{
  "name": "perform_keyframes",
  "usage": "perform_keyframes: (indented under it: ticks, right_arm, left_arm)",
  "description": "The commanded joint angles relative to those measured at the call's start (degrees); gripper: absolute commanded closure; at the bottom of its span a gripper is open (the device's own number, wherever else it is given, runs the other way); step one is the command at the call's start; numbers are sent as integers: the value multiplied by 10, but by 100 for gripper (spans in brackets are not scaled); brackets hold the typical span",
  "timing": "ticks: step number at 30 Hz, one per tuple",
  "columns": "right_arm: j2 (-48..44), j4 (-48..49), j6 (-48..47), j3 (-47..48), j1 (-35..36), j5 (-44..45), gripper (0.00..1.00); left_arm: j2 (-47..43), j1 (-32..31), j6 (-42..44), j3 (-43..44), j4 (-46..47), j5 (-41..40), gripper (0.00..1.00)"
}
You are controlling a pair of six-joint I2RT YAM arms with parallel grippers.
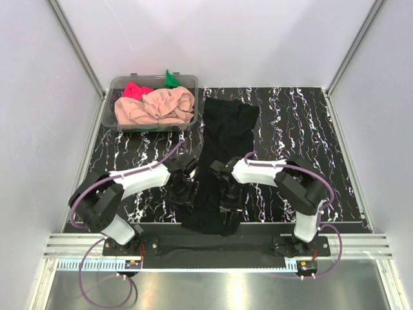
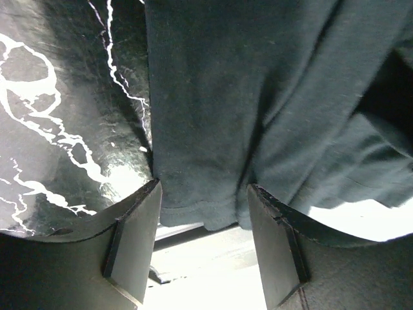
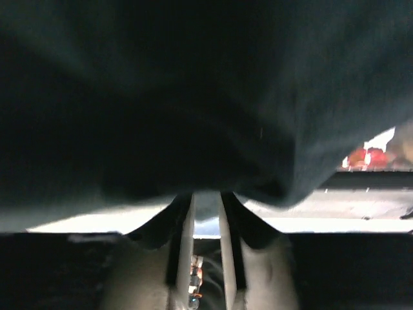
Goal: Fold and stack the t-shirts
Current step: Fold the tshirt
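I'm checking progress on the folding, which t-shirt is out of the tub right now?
The black t-shirt, spread lengthwise on the table; the peach-pink, pink-red and green ones are bunched in the clear tub.

Clear plastic tub sits far left on the marbled tabletop.

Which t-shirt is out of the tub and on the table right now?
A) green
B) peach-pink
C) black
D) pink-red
C: the black t-shirt lies stretched out on the table, while the peach-pink t-shirt, pink-red t-shirt and green t-shirt sit bunched in the clear tub.
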Motion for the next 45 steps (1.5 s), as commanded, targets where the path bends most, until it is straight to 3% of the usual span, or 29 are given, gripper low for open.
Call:
perform_keyframes:
  ticks: [1,4,6,7,13,16,31,43,44,45]
  right_arm:
    - [24,2,-9,0,8,26,74]
    - [38,-15,-7,3,9,38,89]
    - [41,-24,-4,3,8,46,93]
    - [39,-30,1,1,8,49,100]
    - [8,-51,21,-14,8,60,100]
    - [-8,-63,24,-25,3,66,100]
    - [-55,-111,-35,-57,-92,125,100]
    - [-88,-136,-62,-55,-95,96,100]
    - [-94,-139,-61,-57,-95,96,99]
    - [-101,-143,-61,-56,-95,96,88]
  left_arm:
    - [15,-14,0,0,12,-28,41]
    - [27,-24,-5,2,10,-34,44]
    - [35,-33,-12,4,7,-39,51]
    - [38,-35,-13,6,3,-43,53]
    - [38,-55,-27,20,-11,-33,88]
    - [43,-66,-29,40,-17,-23,92]
    - [75,-122,-65,96,-31,-18,94]
    - [58,-136,-100,95,-35,-14,100]
    - [56,-137,-102,95,-36,-14,98]
    - [53,-137,-103,96,-39,-16,93]
